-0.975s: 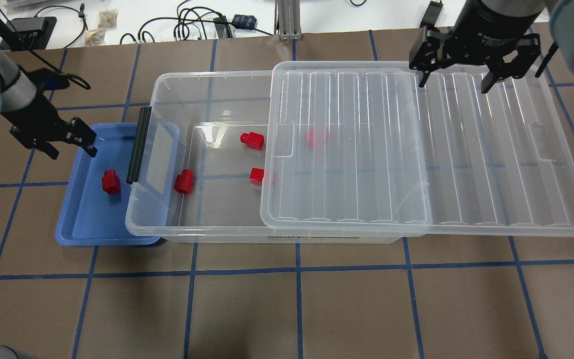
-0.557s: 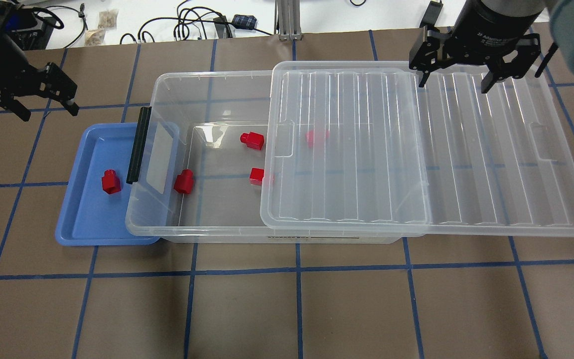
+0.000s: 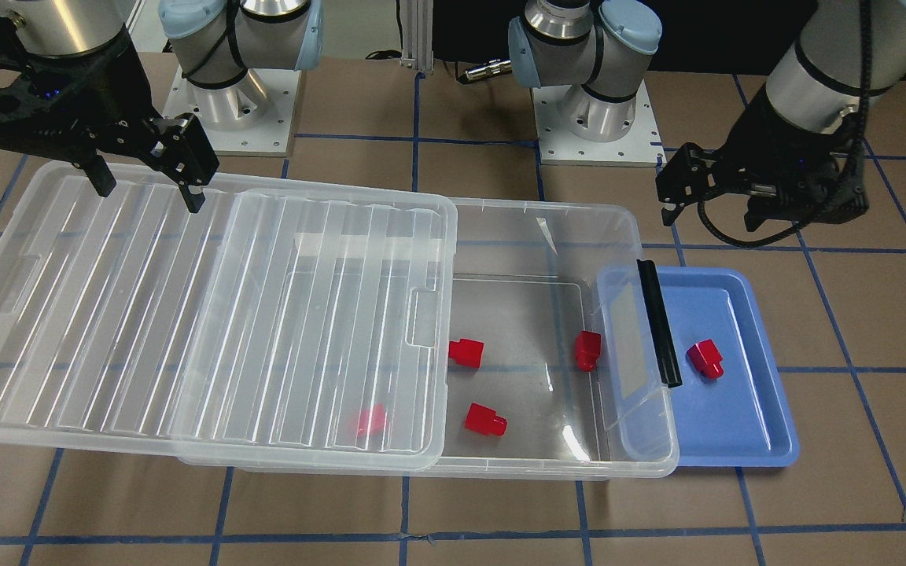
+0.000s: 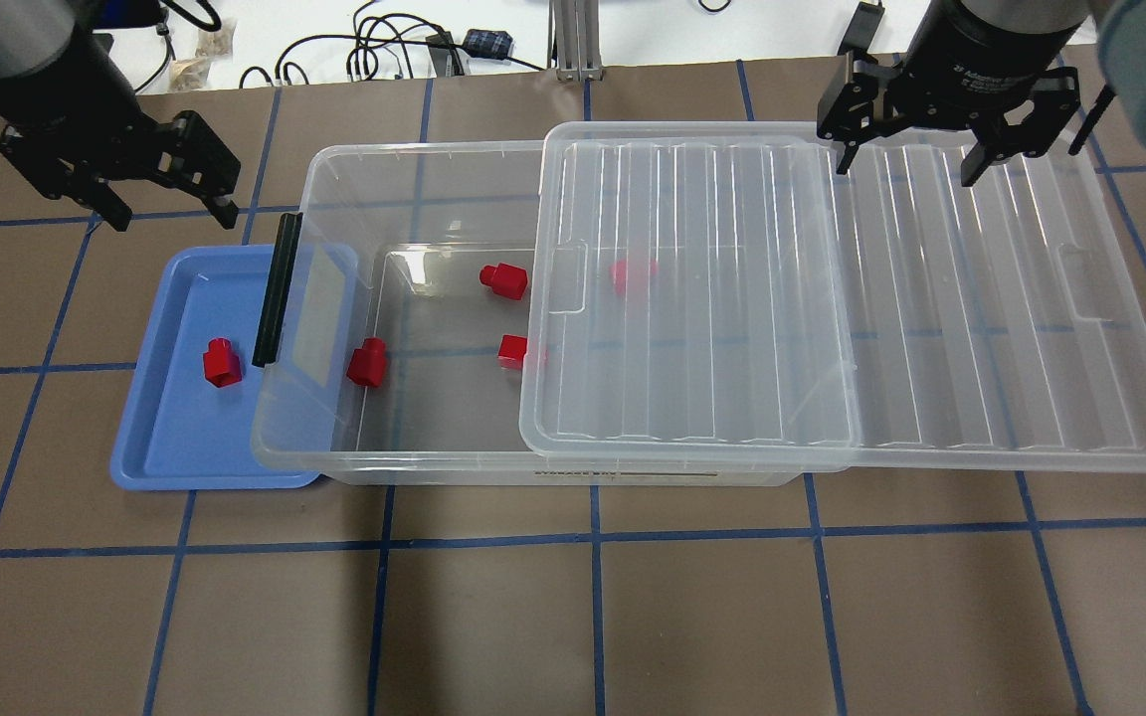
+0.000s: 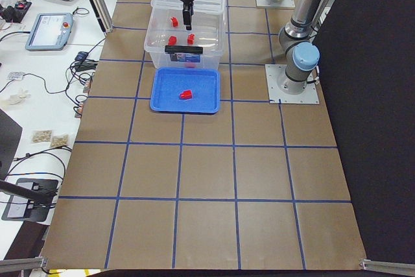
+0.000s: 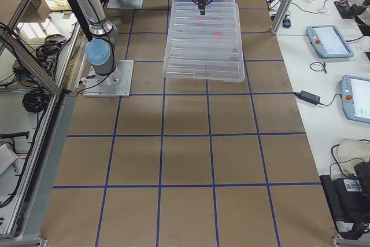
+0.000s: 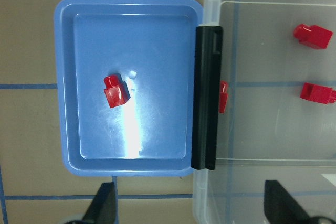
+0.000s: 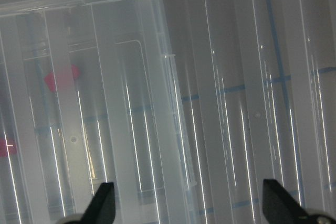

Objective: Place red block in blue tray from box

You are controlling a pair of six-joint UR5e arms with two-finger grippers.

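One red block (image 4: 221, 361) lies in the blue tray (image 4: 165, 438), also seen in the left wrist view (image 7: 116, 92). Three more red blocks (image 4: 368, 361) (image 4: 503, 280) (image 4: 513, 351) lie in the open part of the clear box (image 4: 434, 151). Another (image 4: 633, 273) shows faintly under the lid (image 4: 931, 298), which is slid to the right. My left gripper (image 4: 173, 211) is open and empty, raised above the table just behind the tray's far edge. My right gripper (image 4: 907, 169) is open and empty over the lid's far edge.
The box's black bar (image 4: 273, 290) overhangs the tray's right side. Cables and small devices (image 4: 394, 50) lie on the white bench beyond the table. The robot bases (image 3: 579, 102) stand behind the box in the front-facing view.
My left gripper, open and empty, has moved from over the tray's far left corner away to the back, then right, to behind the tray. The right arm has not moved.
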